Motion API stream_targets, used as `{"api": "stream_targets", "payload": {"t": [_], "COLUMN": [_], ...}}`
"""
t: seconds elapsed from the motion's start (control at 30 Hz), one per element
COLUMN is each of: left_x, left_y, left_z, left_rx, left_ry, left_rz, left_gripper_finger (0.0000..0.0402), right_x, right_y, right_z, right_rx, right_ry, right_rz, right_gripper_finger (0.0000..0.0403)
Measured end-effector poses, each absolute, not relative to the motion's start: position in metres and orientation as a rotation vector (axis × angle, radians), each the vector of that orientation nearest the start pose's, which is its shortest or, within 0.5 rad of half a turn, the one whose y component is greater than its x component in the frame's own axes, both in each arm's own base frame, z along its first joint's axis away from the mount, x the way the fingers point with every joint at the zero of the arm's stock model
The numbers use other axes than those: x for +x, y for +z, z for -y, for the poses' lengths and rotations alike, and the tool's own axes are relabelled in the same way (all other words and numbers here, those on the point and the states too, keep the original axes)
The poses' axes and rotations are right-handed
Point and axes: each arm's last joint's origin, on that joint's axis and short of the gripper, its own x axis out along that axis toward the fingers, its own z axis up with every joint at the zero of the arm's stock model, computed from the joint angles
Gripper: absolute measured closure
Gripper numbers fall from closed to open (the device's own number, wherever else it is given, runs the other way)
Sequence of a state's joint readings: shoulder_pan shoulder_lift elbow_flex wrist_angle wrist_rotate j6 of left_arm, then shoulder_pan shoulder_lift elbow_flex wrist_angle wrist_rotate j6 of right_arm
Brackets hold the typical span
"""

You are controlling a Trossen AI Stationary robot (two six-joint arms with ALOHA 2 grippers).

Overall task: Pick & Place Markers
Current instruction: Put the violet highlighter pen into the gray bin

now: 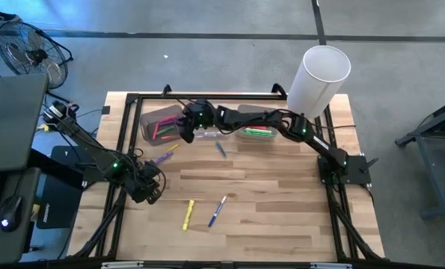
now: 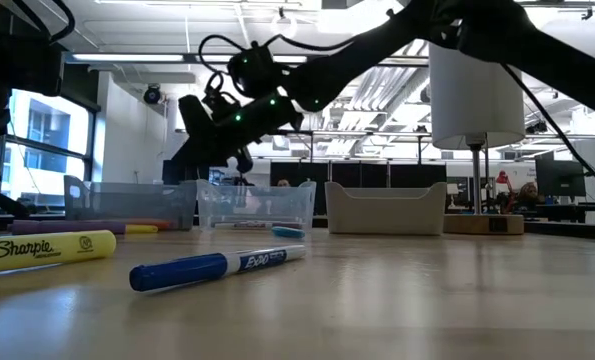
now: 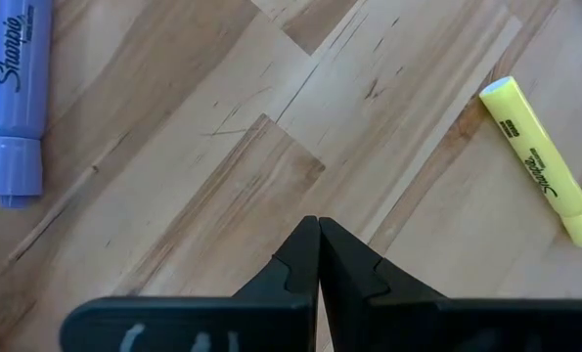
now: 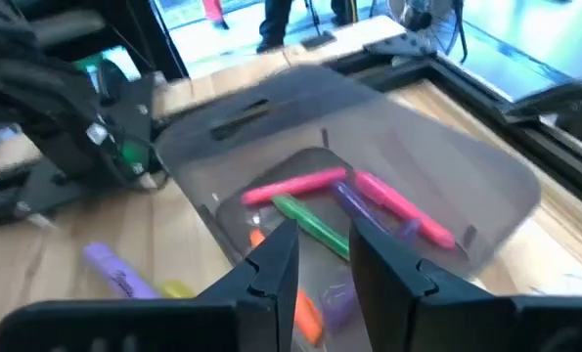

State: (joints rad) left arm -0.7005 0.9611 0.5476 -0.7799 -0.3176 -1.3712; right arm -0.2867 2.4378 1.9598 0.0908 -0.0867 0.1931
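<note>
The right gripper (image 4: 320, 256) hangs over the grey bin (image 1: 161, 123) at the upper left of the table, fingers parted with nothing between them. In the right wrist view pink, green and purple markers (image 4: 354, 200) lie in that bin just beyond the fingertips, so the step in hand looks like a drop-off. More markers lie loose on the wood: a yellow marker (image 1: 188, 214) and a blue marker (image 1: 218, 211) at lower centre, a purple marker (image 1: 164, 156) left of centre. The next move probably calls for lifting clear and reaching for one of these. The left gripper (image 3: 318, 256) waits clenched over bare wood at lower left.
</note>
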Motion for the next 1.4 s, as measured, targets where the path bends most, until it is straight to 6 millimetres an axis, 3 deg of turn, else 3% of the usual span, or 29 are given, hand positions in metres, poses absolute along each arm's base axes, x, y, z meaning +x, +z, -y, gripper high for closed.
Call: {"api": "stream_targets", "payload": {"t": [0.17,0.4,0.5,0.63,0.77,0.9,1.03,1.17,1.4], "left_x": [0.122,0.12,0.117,0.116,0.114,0.111,0.117,0.125,0.135], "left_y": [0.188,0.187,0.187,0.188,0.187,0.185,0.185,0.184,0.18], "left_z": [0.091,0.087,0.085,0.083,0.08,0.076,0.066,0.051,0.022], "left_rx": [-0.638,-0.653,-0.643,-0.627,-0.589,-0.56,-0.596,-0.65,-0.707], "left_ry": [0.417,0.499,0.511,0.53,0.559,0.599,0.65,0.722,0.818], "left_rz": [-1.017,-0.993,-0.998,-0.978,-0.987,-1.023,-1.04,-1.057,-1.13], "left_gripper_finger": [0.0401,0.0397,0.0372,0.0309,0.0239,0.02,0.0193,0.0193,0.0192], "right_x": [0.531,0.504,0.487,0.465,0.45,0.439,0.419,0.392,0.349], "right_y": [0.191,0.247,0.261,0.274,0.262,0.238,0.213,0.205,0.199], "right_z": [0.154,0.141,0.126,0.096,0.052,-0.004,-0.063,-0.11,-0.156], "right_rx": [0.276,0.293,0.304,0.364,0.371,0.377,0.466,0.559,0.716], "right_ry": [-0.236,-0.246,-0.257,-0.247,-0.247,-0.245,-0.243,-0.241,-0.325], "right_rz": [-0.354,-0.479,-0.622,-0.825,-1.039,-1.121,-1.091,-0.977,-0.864], "right_gripper_finger": [0.0319,0.0332,0.0354,0.0388,0.0399,0.04,0.04,0.0401,0.0402]}}
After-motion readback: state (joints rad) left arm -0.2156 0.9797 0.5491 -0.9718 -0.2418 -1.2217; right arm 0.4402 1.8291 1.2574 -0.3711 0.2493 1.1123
